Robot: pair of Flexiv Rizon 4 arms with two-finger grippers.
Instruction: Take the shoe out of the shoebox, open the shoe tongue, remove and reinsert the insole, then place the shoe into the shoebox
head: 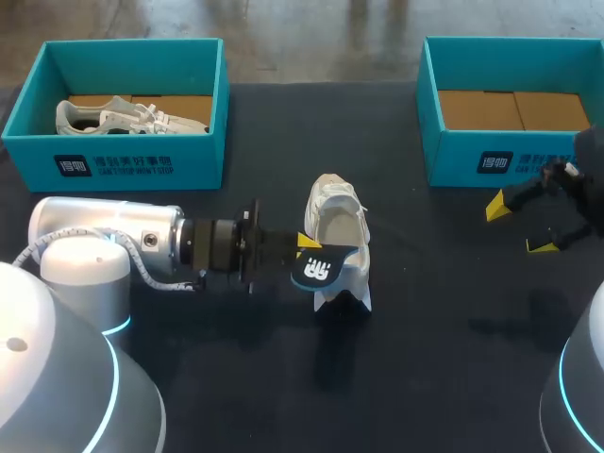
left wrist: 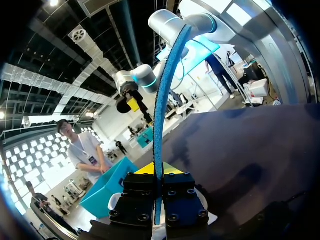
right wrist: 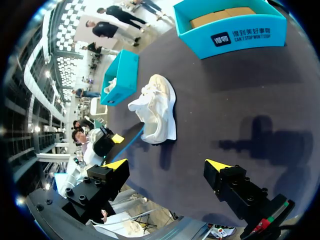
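nearest to me, my left gripper (head: 304, 247) comes in from the left, low over the dark table (head: 444, 359), with its yellow-tipped fingers pressed together on a thin blue foam insole (head: 321, 270). in the left wrist view the insole (left wrist: 161, 105) shows edge-on, a narrow blue strip pinched from both sides and curving up and away from the gripper (left wrist: 159, 171). from the head view its dark face with a white mark lies over the heel end of the white lace-up sneaker (head: 336, 225), and i cannot tell whether the two touch. the sneaker sits on the table near the middle, outside both boxes, toe pointing away from me and its mouth wide open. off to the right, well apart from it, my right gripper (head: 521, 225) hangs above the table with its fingers spread wide and nothing between them. its wrist view shows the same, with the two yellow tips (right wrist: 116, 164) far apart, the sneaker (right wrist: 159, 107) ahead of them, and the left gripper (right wrist: 111, 142) holding the insole (right wrist: 133, 140) just beside the shoe. farther back on the right stands a teal cardboard shoebox (head: 472, 151), showing only its brown card floor. at the far left stands a matching teal shoebox (head: 142, 156), and a second white shoe (head: 127, 118) lies inside it.
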